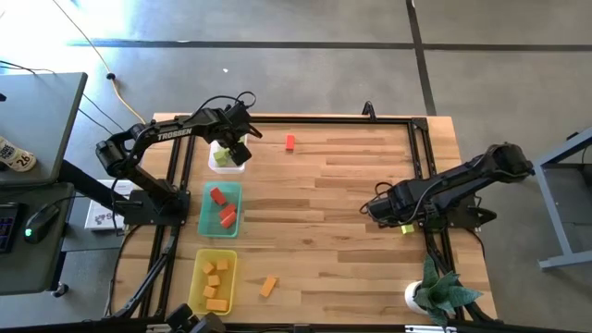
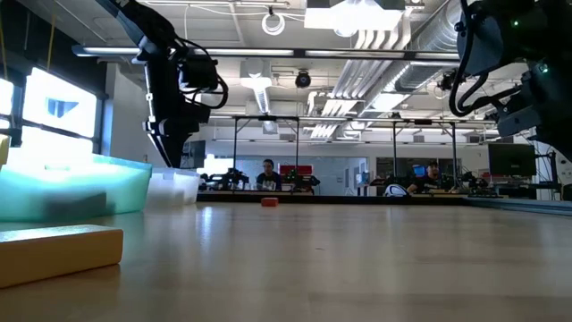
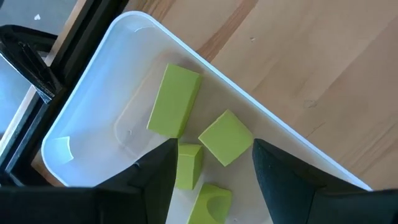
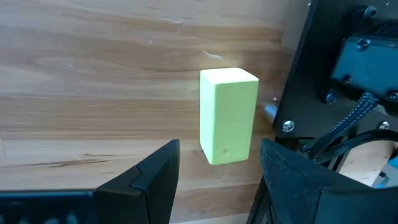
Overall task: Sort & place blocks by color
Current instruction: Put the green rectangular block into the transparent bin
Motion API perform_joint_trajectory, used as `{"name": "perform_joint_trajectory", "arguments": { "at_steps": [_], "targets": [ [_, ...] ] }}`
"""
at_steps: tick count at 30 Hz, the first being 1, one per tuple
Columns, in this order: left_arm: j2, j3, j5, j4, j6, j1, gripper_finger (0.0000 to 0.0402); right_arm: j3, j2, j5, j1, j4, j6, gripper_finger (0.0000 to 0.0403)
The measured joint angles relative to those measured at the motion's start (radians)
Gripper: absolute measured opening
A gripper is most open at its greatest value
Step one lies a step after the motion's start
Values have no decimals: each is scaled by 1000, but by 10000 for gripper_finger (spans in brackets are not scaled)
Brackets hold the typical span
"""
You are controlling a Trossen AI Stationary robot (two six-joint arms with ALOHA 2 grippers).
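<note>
The clear tray [image 3: 93, 112] holds yellow-green blocks [image 3: 175, 99]; the left gripper [image 3: 214, 165] hangs wide and empty above. At three o'clock, the right gripper [image 4: 217, 162] gapes over one yellow-green block [image 4: 229, 115].

In the high view the left gripper [image 1: 235, 141] hides much of the clear tray [image 1: 225, 164] at the table's left edge. Wrist-view edges cut off a yellow-green block [image 3: 210, 204] there.
</note>
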Motion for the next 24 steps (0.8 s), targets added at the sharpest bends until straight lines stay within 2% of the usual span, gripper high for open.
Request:
{"name": "perform_joint_trajectory", "arguments": {
  "at_steps": [21, 24],
  "targets": [
    [0, 0, 2, 25, 0, 0, 196, 0, 237, -34, 13, 8, -36, 209],
    [0, 0, 2, 25, 0, 0, 196, -8, 265, -56, 13, 87, -47, 209]
  ]
}}
